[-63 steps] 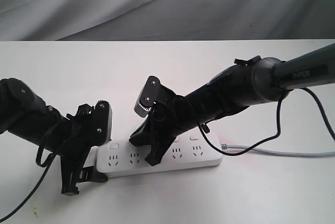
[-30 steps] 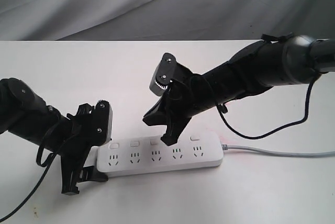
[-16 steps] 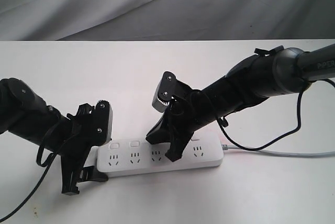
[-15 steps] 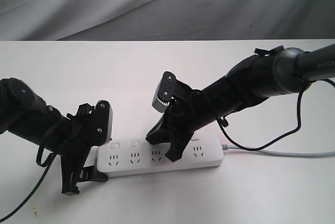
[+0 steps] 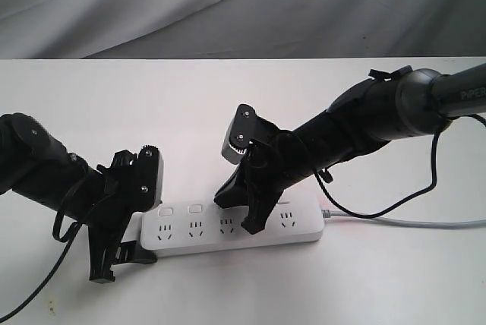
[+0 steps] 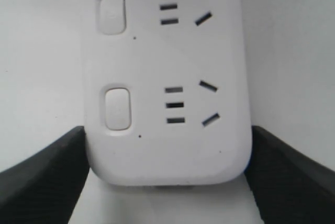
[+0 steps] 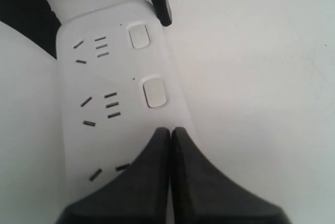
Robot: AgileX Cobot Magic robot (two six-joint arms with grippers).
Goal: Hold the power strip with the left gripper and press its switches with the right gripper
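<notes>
between the fingers of my left gripper (image 6: 167,132), clamped on both long edges near its rounded end, lies the power strip (image 6: 157,51), pinned so it won't skid under a push. further along, my right gripper (image 7: 170,131) has its fingers pressed together into one blunt tip over the switches (image 7: 155,92).

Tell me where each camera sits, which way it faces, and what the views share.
Exterior: off the arms, looking down at the power strip; left gripper and right gripper show.
Left wrist: on the left arm, facing the strip's end between its fingers.
Right wrist: on the right arm, facing the strip past its shut fingers.
Shared: all three show the strip's switches.
</notes>
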